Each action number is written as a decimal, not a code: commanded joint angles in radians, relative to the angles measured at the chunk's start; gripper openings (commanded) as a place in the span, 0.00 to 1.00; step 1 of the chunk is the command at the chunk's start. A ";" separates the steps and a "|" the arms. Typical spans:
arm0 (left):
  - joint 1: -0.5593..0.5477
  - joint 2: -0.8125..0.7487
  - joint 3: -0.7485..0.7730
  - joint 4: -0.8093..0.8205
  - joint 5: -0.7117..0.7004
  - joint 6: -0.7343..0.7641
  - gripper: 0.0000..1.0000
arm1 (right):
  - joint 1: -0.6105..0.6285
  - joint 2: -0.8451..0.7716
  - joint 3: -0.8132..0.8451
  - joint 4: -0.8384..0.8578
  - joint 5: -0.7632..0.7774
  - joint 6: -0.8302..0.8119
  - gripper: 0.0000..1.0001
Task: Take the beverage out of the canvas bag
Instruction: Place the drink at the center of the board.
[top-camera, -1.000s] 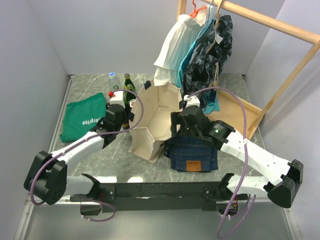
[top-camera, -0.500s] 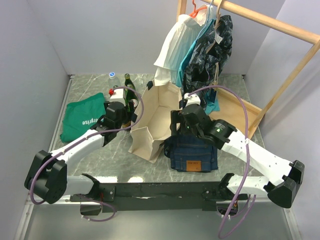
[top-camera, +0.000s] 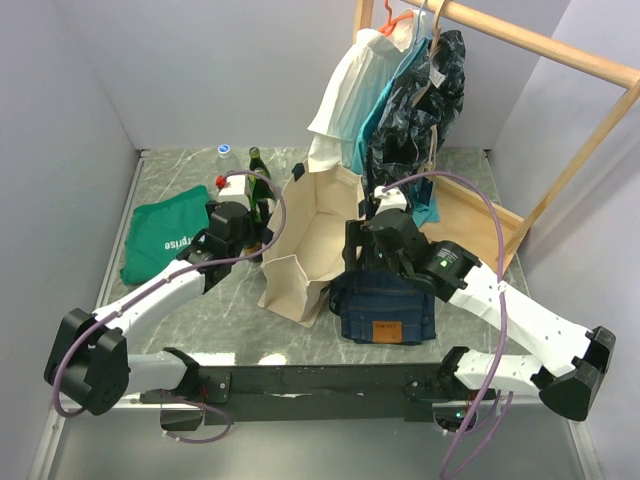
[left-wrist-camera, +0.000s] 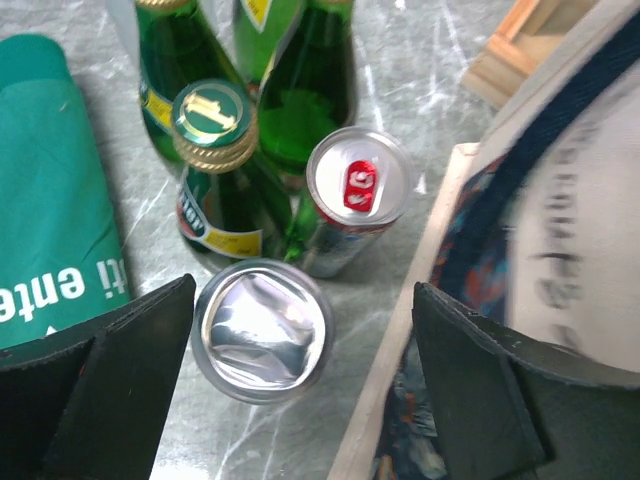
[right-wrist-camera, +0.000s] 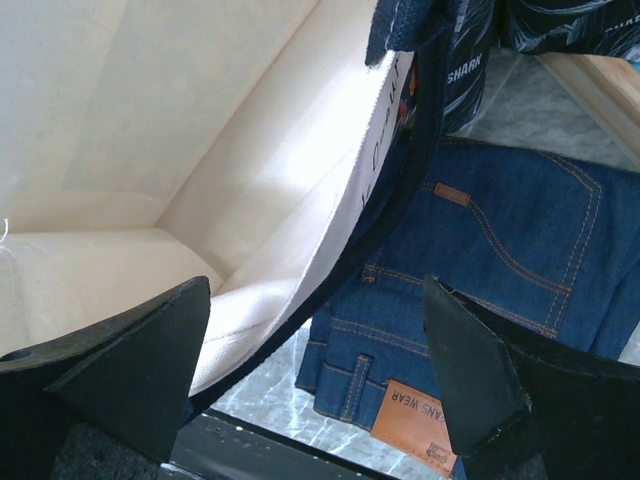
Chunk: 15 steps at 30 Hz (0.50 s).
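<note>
Opened left end effector (left-wrist-camera: 303, 292) off the silver can (left-wrist-camera: 262, 330), parked beside the green bottles (left-wrist-camera: 215, 170) outside the canvas bag (top-camera: 290, 280), with right end effector (right-wrist-camera: 317, 290) agape astride its rim.

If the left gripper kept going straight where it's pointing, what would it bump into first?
Probably the top of the silver can, sitting between the open fingers of the left gripper beside the canvas bag; depth is hard to judge.

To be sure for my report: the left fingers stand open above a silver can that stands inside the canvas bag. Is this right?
Not inside: the left wrist view shows the silver can on the table beside the canvas bag, next to green bottles. The left fingers do stand open above it.
</note>
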 joint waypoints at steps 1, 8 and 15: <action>-0.013 -0.037 0.064 -0.003 0.037 -0.016 0.95 | 0.000 -0.033 0.020 0.002 0.020 0.015 0.92; -0.016 -0.055 0.114 -0.064 0.058 -0.010 0.97 | 0.002 -0.044 0.020 -0.008 0.038 0.016 0.92; -0.016 -0.101 0.234 -0.168 0.104 0.007 0.97 | 0.002 -0.030 0.070 -0.067 0.120 -0.020 0.93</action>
